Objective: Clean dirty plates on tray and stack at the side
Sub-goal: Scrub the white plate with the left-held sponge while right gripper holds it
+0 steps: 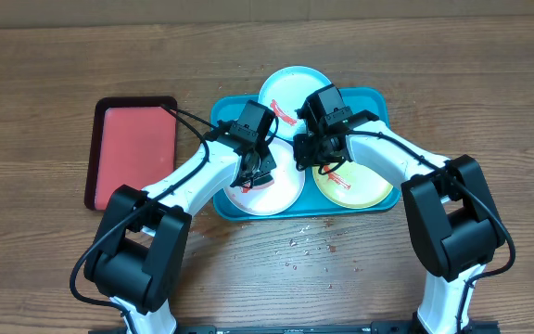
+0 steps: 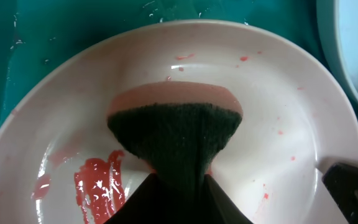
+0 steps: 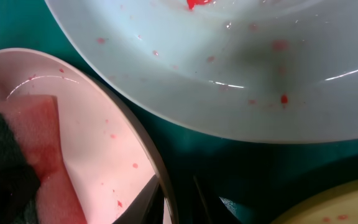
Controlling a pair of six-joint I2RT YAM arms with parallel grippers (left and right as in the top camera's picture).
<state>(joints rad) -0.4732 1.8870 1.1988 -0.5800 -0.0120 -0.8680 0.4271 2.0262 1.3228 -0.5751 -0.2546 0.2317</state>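
Observation:
Three plates lie in the teal tray (image 1: pixel 222 109): a light blue plate (image 1: pixel 286 88) at the back, a white pinkish plate (image 1: pixel 272 195) at the front left, a yellow-green plate (image 1: pixel 360 186) at the right. My left gripper (image 2: pixel 179 186) is shut on a sponge (image 2: pixel 176 137), dark green over pink, pressed onto the white plate (image 2: pixel 278 112) beside a red sauce smear (image 2: pixel 95 186). My right gripper (image 3: pixel 176 199) is shut on that plate's right rim (image 3: pixel 157 168), one finger inside it and one outside. The light blue plate (image 3: pixel 229 68) carries red specks.
A smaller dark-rimmed red tray (image 1: pixel 133 148) lies on the wooden table left of the teal tray. Water droplets (image 1: pixel 304 246) speckle the table in front of it. Both arms cross over the tray's middle, close together.

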